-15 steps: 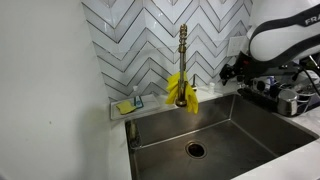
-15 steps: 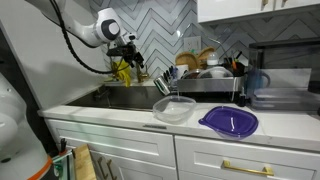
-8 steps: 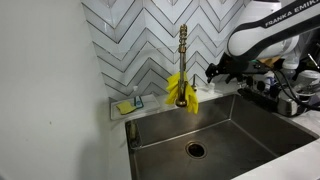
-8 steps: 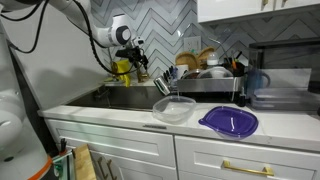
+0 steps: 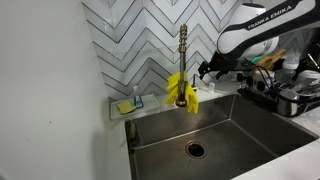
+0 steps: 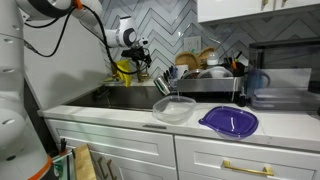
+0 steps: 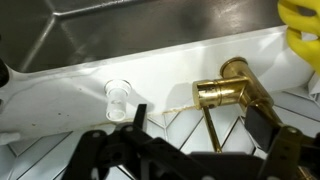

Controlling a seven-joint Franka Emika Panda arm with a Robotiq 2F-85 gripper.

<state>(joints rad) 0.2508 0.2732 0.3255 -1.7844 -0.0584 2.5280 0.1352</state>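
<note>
- Over the last second the claw (image 5: 206, 70) has swung along the tiled wall toward the tap (image 5: 183, 55), jaws wide and empty throughout.
- The approach looks nearly closed: the tap, with a yellow rubber glove (image 5: 180, 92) draped on it, stands just beside the claw, not touching.
- In the wrist view the tap (image 7: 225, 93) lies ahead, between the spread fingers.

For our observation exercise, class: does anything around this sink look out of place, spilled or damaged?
A yellow rubber glove hangs draped over the brass faucet above the sink, an odd place for it. Nothing looks spilled or broken.
</note>
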